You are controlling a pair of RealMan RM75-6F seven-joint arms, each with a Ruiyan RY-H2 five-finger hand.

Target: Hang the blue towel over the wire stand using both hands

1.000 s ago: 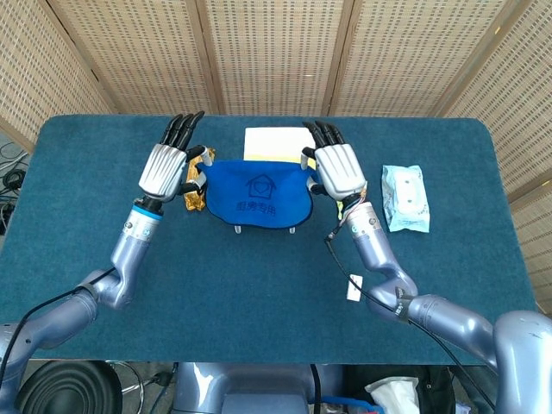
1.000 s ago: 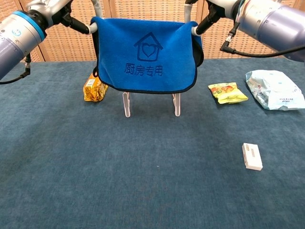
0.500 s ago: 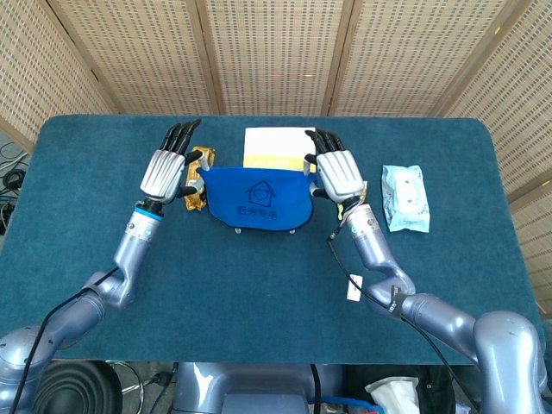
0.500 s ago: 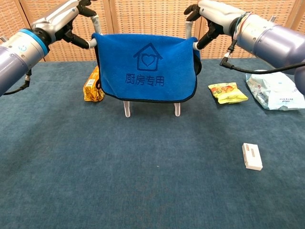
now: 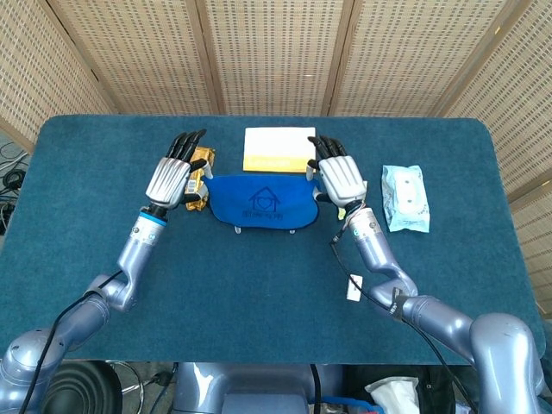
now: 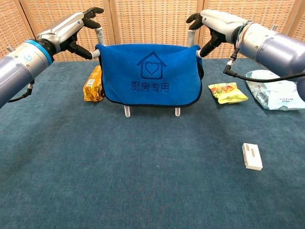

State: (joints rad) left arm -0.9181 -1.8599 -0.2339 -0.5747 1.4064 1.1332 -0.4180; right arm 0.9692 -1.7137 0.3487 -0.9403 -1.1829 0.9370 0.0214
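Note:
The blue towel with a house-and-heart print is held up over the wire stand, and only the stand's clear feet show under its lower hem. In the head view the towel hangs mid-table between both hands. My left hand pinches the towel's upper left corner, other fingers stretched out. At the upper right corner my right hand pinches in the same way. From above, the left hand and right hand flank the towel, backs up.
An orange snack pack stands left of the stand. A yellow-green packet and a white wipes pack lie to the right. A small white box sits nearer the front. A white-and-yellow box lies behind the towel.
Both hands have come down with the towel. Its top edge sits lower and its hem now covers most of the stand's legs.

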